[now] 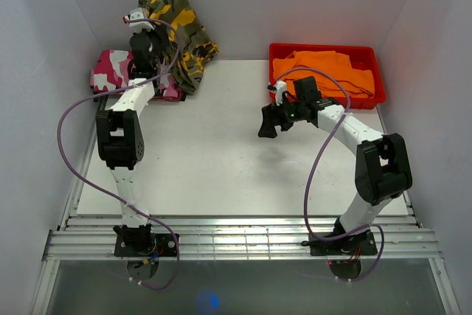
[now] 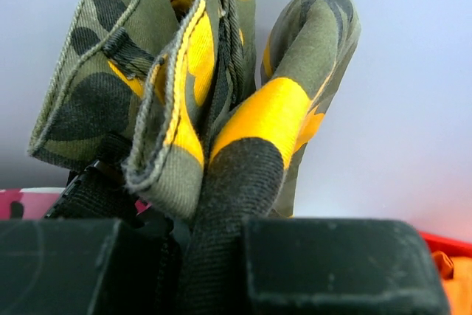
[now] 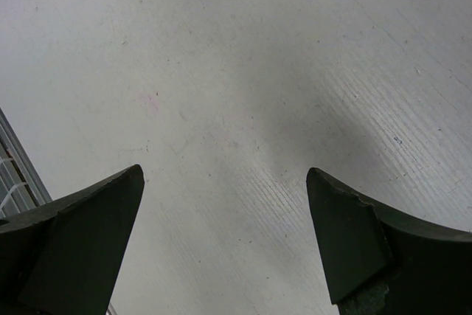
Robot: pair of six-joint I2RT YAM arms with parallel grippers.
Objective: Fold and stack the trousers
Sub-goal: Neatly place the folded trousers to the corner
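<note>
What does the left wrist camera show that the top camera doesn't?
Only the left wrist view: the trousers close up, with their stitched edges, what looks like a belt loop, and bunched cloth clamped in the left pincer.
Only the top view: the right pincer over the white table, and the trousers' place at the far left corner.
Both: the trousers held up by the left pincer, a piece of the pink camouflage garment, and the red bin with the orange garment.
</note>
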